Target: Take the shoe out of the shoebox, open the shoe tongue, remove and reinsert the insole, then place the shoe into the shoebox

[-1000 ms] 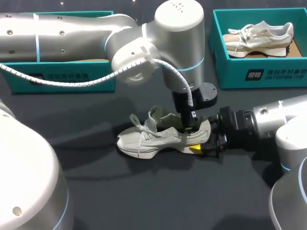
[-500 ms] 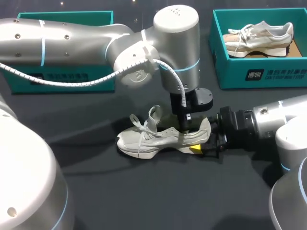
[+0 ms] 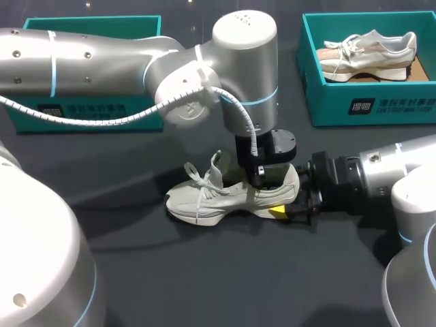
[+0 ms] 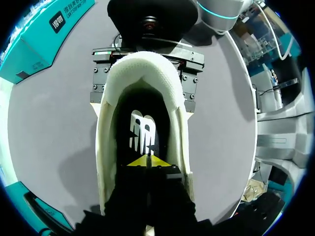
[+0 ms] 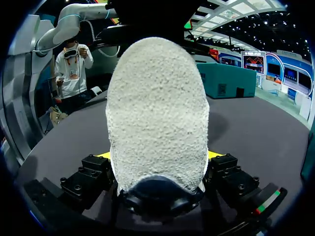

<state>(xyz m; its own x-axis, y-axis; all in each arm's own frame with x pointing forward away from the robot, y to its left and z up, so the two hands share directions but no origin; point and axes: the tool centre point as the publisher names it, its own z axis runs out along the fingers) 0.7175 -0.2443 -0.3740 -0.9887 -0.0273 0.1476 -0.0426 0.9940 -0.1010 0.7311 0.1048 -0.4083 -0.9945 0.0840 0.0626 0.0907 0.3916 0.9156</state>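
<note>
Left wrist view: the left tool, tips pinched together, is sitting inside the shoe on the bench, at the insole. The right tool is clamping its heel. A shallow pinch risks slipping off.

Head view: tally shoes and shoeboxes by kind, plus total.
Shoes: 2 (loose shoe, boxed shoe)
Shoeboxes: 2 (left shoebox, right shoebox)
Total: 4

We identify the shoe heel clamped in the right hand as rough, pebbled cloth; the tabletop beneath is matt; the left arm is satin metal.
</note>
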